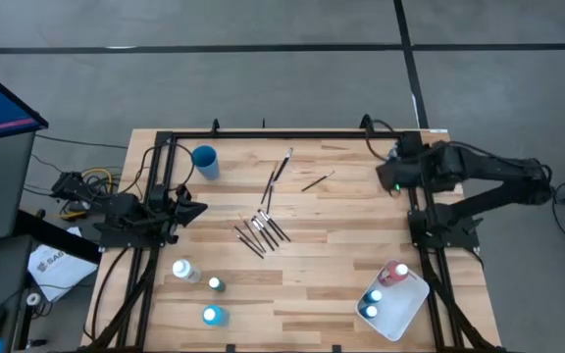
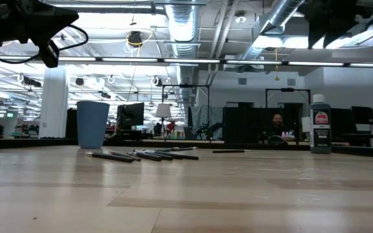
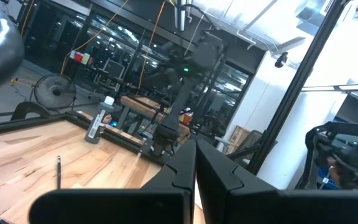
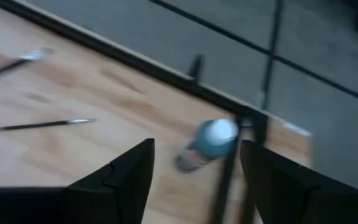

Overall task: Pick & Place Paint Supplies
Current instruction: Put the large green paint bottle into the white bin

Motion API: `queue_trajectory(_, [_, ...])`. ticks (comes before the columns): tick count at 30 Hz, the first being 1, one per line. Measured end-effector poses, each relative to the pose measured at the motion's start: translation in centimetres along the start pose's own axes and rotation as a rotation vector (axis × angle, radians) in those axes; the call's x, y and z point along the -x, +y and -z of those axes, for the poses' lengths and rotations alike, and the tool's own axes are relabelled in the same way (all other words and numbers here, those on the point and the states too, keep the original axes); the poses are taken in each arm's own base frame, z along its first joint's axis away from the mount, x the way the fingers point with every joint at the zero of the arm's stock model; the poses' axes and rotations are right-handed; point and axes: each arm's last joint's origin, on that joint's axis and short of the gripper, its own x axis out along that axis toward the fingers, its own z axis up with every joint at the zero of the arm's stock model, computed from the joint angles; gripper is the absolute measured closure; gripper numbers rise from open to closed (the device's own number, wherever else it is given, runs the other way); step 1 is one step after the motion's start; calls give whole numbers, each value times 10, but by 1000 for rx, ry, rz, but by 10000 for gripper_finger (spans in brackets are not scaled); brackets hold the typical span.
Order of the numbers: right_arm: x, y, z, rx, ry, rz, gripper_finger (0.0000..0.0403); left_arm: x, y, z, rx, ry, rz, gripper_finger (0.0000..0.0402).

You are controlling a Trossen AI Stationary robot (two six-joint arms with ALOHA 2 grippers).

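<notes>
Several dark-handled paintbrushes [image 1: 263, 231] lie flat mid-table, with four more brushes [image 1: 279, 175] farther back. A white bottle [image 1: 184, 271] stands upright near the left arm, and a teal bottle [image 1: 216, 284] and a blue bottle [image 1: 212, 316] stand beside it. One pale-capped bottle [image 4: 207, 144] stands at the table's far right corner. My right gripper [image 4: 194, 168] hovers open just short of it, above the table. My left gripper [image 3: 196, 165] is shut and waits at the left side [image 1: 202, 208], touching nothing.
The white tray [image 1: 407, 312] at the near right corner holds a red bottle [image 1: 397, 272] and two blue ones [image 1: 374, 295]. The blue cup [image 1: 205, 160] stands upright at the far left. Black frame rails [image 1: 292, 134] border the table.
</notes>
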Motion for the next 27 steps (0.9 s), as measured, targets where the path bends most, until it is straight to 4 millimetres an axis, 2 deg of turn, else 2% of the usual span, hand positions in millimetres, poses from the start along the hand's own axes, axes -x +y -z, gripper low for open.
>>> queue_trajectory(9, [-31, -18, -22, -31, 110, 98, 173, 0, 0, 0, 1, -1, 1, 398])
queue_trajectory(19, [-64, -36, -41, -47, 249, 46, 173, 0, 0, 0, 2, -2, 1, 398])
queue_trajectory(22, [-77, -40, -43, -64, 297, 54, 173, 0, 0, 0, 2, -2, 1, 398])
queue_trajectory(27, [-110, -43, -31, -90, 376, -15, 173, 0, 0, 0, 2, -2, 1, 398])
